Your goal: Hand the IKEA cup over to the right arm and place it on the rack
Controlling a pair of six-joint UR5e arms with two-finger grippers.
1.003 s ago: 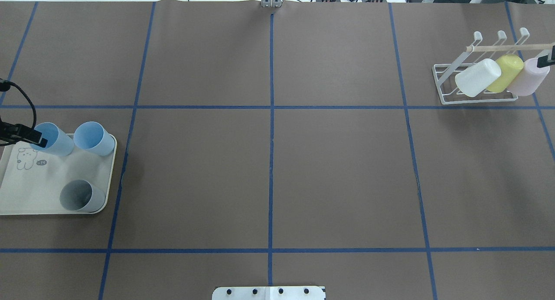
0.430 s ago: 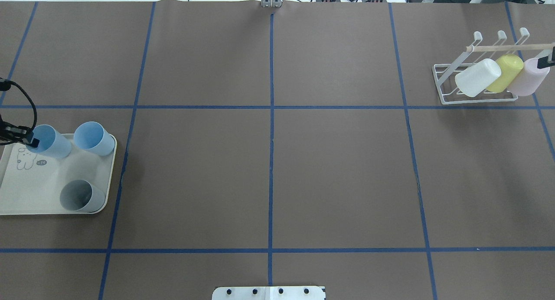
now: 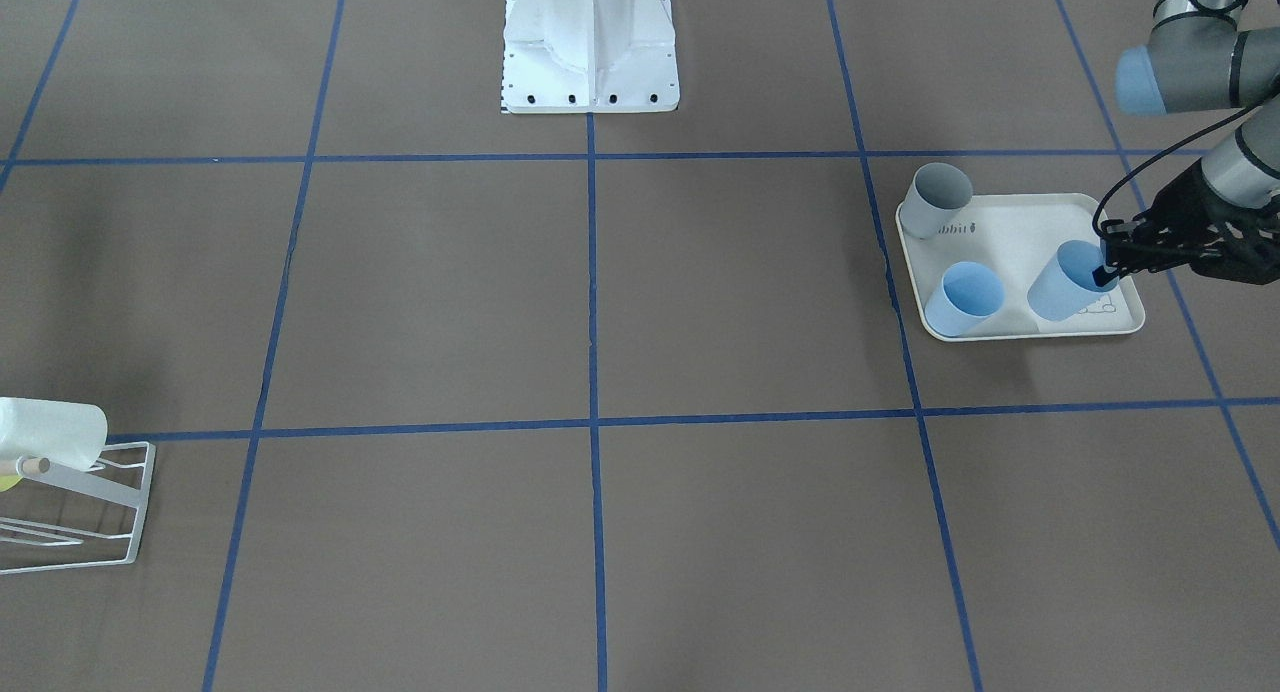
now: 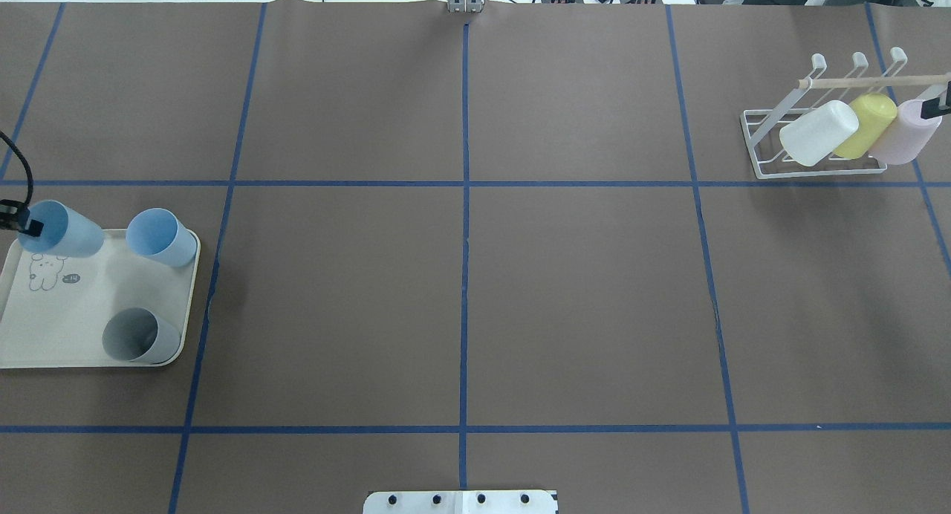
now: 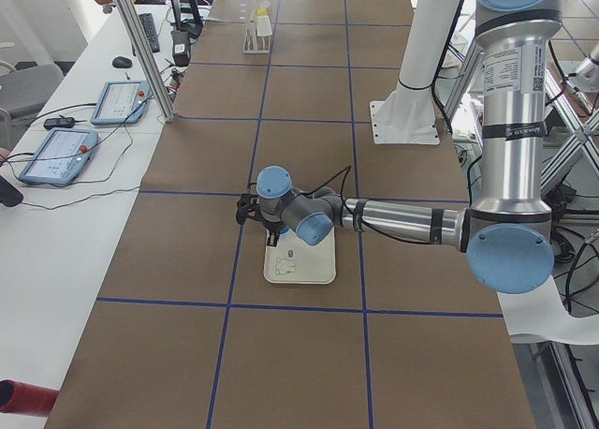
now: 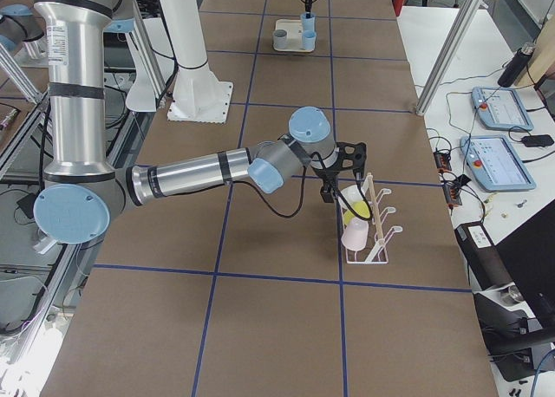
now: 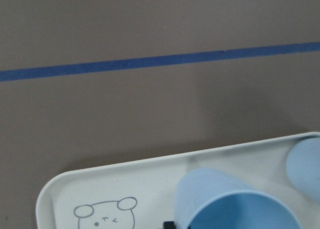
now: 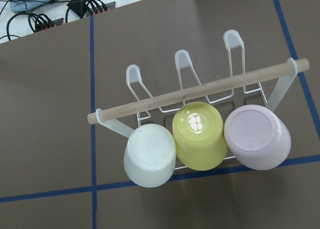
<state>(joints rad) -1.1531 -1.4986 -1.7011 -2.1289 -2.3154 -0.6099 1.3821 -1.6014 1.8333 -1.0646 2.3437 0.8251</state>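
Left gripper [image 3: 1106,265] is clamped on the rim of the blue cup [image 4: 63,229], one finger inside the mouth and one outside. This looks like a pinch chosen because the wall is thin and the mouth is the only edge open to a side approach. The cup sits tilted over the far left corner of the tray [image 4: 89,313], mouth toward the gripper. Its base looks to be off the tray floor, though the left wrist view does not settle this. Judged step: pick-up for the hand-over, with the transfer not yet begun. The tray is cream with rounded corners, a raised lip and a printed rabbit [image 7: 105,215]. A second blue cup [image 4: 160,238] and a grey cup [image 4: 140,337] stand apart on it, mouths up. All the cups are smooth, matte, tapered tumblers without handles, probably light plastic. The right gripper [image 4: 933,106] hovers over the rack [image 8: 182,58], well apart from the left arm, and it is open. The rack is thin white wire with slanted loops and a pale wooden rod [image 8: 200,91] across the top. It holds a white cup [image 8: 149,156], a yellow cup [image 8: 199,141] and a pink cup [image 8: 257,136], all inverted, presumably to drain. I can make out three free loops. The table is covered in matte brown paper with a blue tape grid.
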